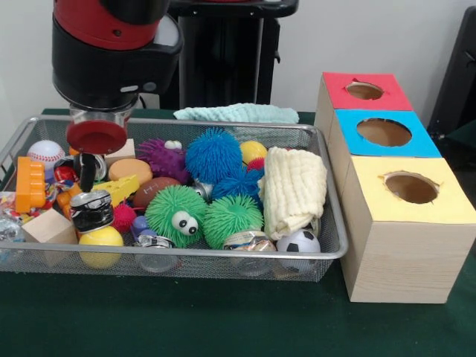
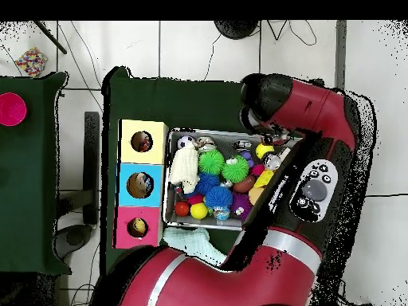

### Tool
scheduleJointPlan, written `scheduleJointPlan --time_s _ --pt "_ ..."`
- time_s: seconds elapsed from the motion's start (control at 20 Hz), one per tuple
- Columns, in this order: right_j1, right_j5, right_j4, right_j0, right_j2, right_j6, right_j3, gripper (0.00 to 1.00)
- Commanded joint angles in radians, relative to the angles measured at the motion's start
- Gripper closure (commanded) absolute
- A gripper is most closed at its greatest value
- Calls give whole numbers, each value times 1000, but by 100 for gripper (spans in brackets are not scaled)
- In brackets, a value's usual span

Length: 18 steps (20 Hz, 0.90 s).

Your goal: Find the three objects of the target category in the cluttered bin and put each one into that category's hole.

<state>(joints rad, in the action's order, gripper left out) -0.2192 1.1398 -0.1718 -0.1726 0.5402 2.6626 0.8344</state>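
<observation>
silver mesh bin (image 1: 327, 249) holds green (image 1: 175, 214) and blue puffers (image 1: 213, 155), a cream cloth (image 1: 296, 190), a black-and-white ball (image 1: 298, 242). box tops: red (image 1: 338, 93), blue (image 1: 346, 134), yellow (image 1: 372, 201).

We see the bin (image 1: 327, 195) left of the three-hole box row in the front view, the hole (image 1: 411, 187) nearest the camera. A folded cloth (image 1: 296, 190) lies in the bin's right end, puffer balls (image 1: 213, 155) beside it; another cloth (image 1: 236, 113) lies behind the bin.
</observation>
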Motion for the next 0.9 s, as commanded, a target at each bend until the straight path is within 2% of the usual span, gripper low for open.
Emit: scheduleJointPlan --time_s 0.05,0.15,0.35,0.65,0.9 --pt "-1 -100 152 7 -117 -307 40 0" --pt "3 -92 196 14 -107 -338 20 0" --pt "-1 -126 234 8 -132 -343 30 0" --pt "-14 -250 266 -6 -168 -297 121 0" --pt "-9 -267 273 -22 -193 -293 167 0"
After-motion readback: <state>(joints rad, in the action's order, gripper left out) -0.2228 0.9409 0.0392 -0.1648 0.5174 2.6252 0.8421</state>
